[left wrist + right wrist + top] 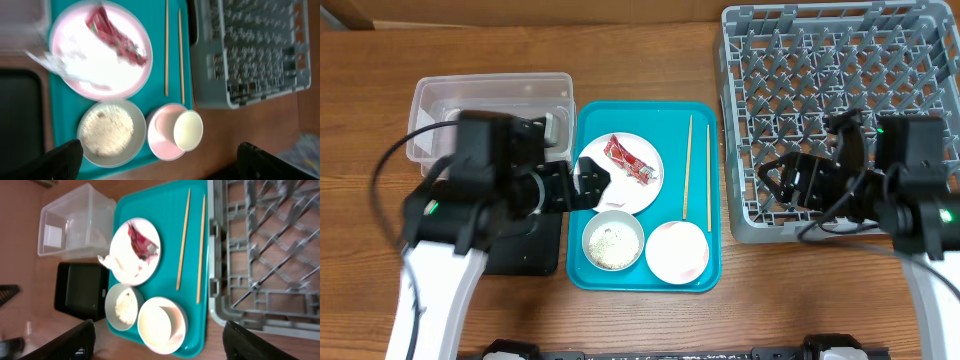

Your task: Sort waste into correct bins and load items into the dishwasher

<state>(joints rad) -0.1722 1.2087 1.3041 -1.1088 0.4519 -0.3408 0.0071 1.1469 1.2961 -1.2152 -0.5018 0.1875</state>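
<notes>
Waste-sorting stage, with left claw (590, 185) apart at napkin (107, 260) on plate (636, 196), right claw (772, 182) apart over rack (820, 60); probably calls for pinching cup next.

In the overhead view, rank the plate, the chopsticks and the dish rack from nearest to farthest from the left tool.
1. The plate: right beside the left tool, on the left part of the tray.
2. The chopsticks: further right, along the tray's right side.
3. The dish rack: farthest, beyond the tray at the far right.
</notes>
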